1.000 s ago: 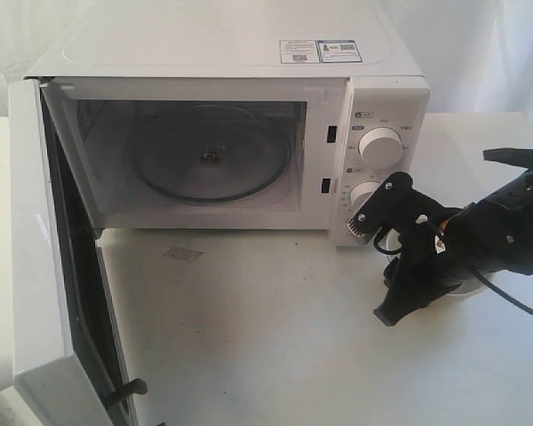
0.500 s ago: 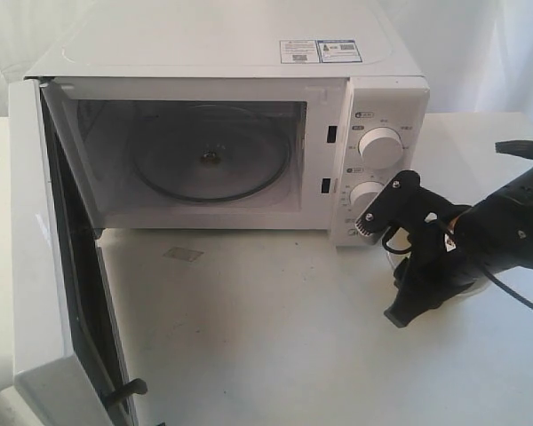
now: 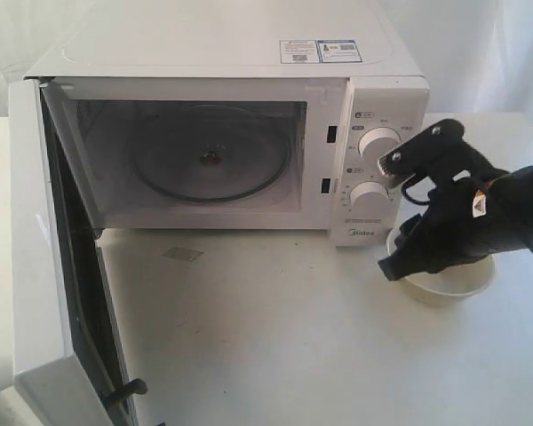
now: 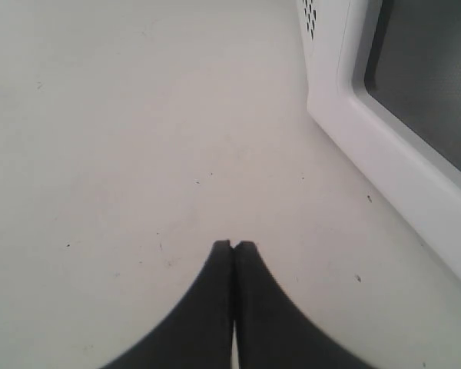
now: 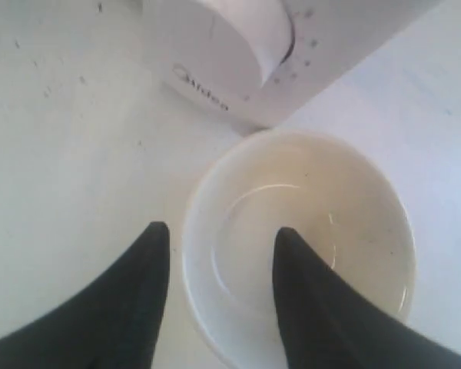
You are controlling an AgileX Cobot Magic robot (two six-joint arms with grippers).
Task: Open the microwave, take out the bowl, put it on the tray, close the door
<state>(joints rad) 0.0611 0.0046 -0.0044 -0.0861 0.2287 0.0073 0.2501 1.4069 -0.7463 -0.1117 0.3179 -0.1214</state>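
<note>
**Status.** The microwave (image 3: 222, 62) stands with its door (image 3: 35, 266) swung fully open to the left side of the exterior view. The cavity holds only the glass turntable (image 3: 209, 160). The bowl (image 3: 453, 286) is out of the cavity. It sits upright on the tabletop (image 3: 275, 337), just beside the lower front corner of the control panel, below the two knobs (image 3: 379, 145).

**Right gripper.** The right gripper (image 5: 221, 231) is part open and above the bowl, its fingers clear of the rim. I see a gap between each finger and the rim, so I read it as holding nothing.

**Left gripper.** The left gripper (image 4: 233, 244) has its fingers pressed together with nothing between them. It hangs over bare tabletop, near the outer face of the door.

**Step in hand.** I judge this to be the bowl transfer. I cannot make out a tray in any view; the surface under the bowl looks like plain white tabletop, so I cannot confirm the placement is complete.

**Next move.**
1. If the bowl already rests at its target, move the right gripper away above the bowl so that neither finger catches the rim.
2. If not, pinch the rim and carry the bowl over.
3. Door closing then falls to the left arm, which must press on the outer face and follow the hinge arc.

**Caution.** A sideways withdrawal at rim height could tip the bowl.
</note>
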